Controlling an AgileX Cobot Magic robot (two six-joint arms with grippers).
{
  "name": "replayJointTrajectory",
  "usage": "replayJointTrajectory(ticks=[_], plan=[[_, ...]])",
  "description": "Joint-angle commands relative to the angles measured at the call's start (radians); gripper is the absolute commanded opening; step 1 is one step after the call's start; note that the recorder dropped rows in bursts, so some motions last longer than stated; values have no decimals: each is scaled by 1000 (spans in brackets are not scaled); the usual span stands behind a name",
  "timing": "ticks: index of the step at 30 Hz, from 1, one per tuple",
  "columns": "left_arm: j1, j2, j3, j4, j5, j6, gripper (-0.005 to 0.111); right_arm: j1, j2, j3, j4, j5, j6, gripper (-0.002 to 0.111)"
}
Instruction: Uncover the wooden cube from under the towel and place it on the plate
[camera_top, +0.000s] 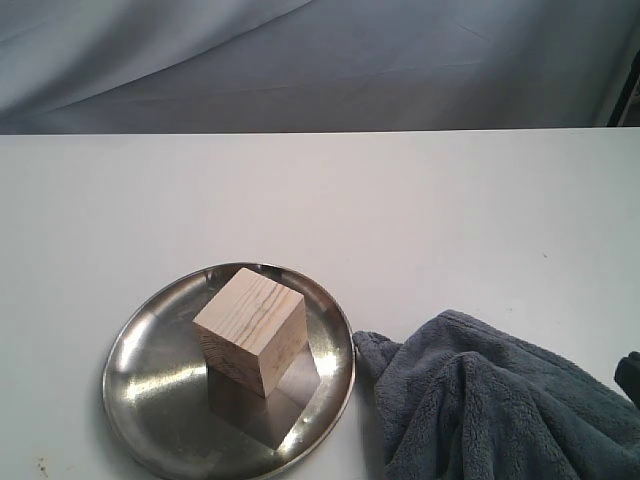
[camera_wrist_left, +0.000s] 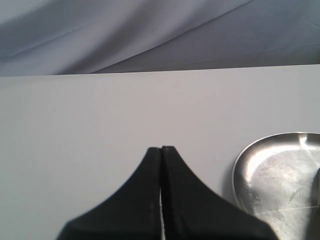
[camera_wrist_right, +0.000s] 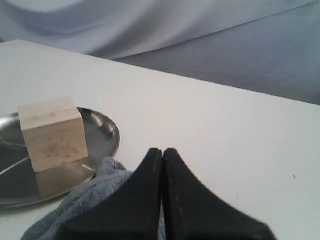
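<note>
The pale wooden cube (camera_top: 251, 330) stands uncovered on the round steel plate (camera_top: 150, 360) at the front left of the table; the right wrist view also shows the cube (camera_wrist_right: 52, 134) on the plate (camera_wrist_right: 102, 131). The blue-grey towel (camera_top: 490, 405) lies crumpled on the table just right of the plate, its corner touching the rim. My left gripper (camera_wrist_left: 161, 149) is shut and empty over bare table, left of the plate (camera_wrist_left: 280, 170). My right gripper (camera_wrist_right: 162, 150) is shut and empty, above the towel (camera_wrist_right: 85, 200); only a dark tip of it (camera_top: 630, 375) shows at the exterior view's right edge.
The white table (camera_top: 400, 210) runs back to a far edge with a draped grey-blue cloth backdrop (camera_top: 300, 60) behind it.
</note>
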Motion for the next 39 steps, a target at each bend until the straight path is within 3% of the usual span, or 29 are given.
replayJointTrajectory(ticks=[1,6,13,31,39], plan=[[1,-3,3,-6,-11,-2,0,-10,-38,4,-30,128,-15,0],[1,-3,3,-6,-11,-2,0,-56,-159,4,-43,212,-15,0],[1,-3,3,-6,-11,-2,0,-172,-165,4,-48,230,-15,0],[1,-3,3,-6,-11,-2,0,-602,-165,4,-42,230,-9,0],[1,-3,3,-6,-11,-2,0,-659,-165,4,-39,230,-7,0]])
